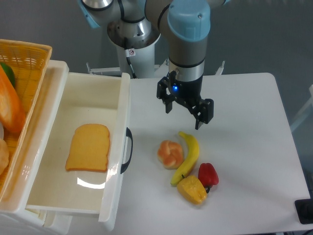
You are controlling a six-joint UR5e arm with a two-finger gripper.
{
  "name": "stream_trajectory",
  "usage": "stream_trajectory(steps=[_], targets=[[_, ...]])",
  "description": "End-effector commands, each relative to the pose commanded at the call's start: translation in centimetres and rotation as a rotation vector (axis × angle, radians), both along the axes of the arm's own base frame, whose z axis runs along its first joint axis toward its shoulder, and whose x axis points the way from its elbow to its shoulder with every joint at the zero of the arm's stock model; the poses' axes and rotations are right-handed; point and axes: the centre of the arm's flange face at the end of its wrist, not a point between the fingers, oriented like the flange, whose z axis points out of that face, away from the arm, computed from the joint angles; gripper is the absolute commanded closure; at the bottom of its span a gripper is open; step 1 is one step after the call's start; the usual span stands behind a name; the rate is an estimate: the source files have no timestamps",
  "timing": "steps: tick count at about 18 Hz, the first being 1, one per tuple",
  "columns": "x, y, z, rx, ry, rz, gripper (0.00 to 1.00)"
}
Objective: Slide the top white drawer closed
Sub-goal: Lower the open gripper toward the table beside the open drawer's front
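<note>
From the fixed camera, the arm reached down from the top of the frame, its blue-capped wrist pointing nearly straight at the table (244, 98), and the gripper (184, 113) hung over the white surface with its two black fingers spread wide and nothing between them. It stood well apart from the top white drawer (83, 147), which lay pulled far out of the cabinet at the left, its black handle (127, 149) facing the open tabletop. A slice of toast (89, 147) lay flat on the drawer's floor. On top of the cabinet sat an orange wicker basket (27, 54). Below the gripper, on the table, a bread roll (169, 153), a banana (187, 155), a red pepper (208, 175) and a yellow pepper (191, 190) clustered close together.
</note>
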Motion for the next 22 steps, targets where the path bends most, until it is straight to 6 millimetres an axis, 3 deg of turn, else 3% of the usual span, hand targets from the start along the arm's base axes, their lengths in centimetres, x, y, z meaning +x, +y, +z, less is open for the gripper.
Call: stream_trajectory(steps=[9,13,17,19,22], targets=[[-0.5,0.2,-1.9,-0.055,0.034,0.012,0.0],[0.0,1.2,-2.9,-0.065,0.022,0.005,0.0],[-0.5,2.7,-4.5,-0.03,0.01,0.142,0.0],[-0.7,3.5,-6.0,-0.045,-0.007,0.151,0.0],[-0.9,3.7,-6.7,-0.047,-0.019,0.178,0.0]])
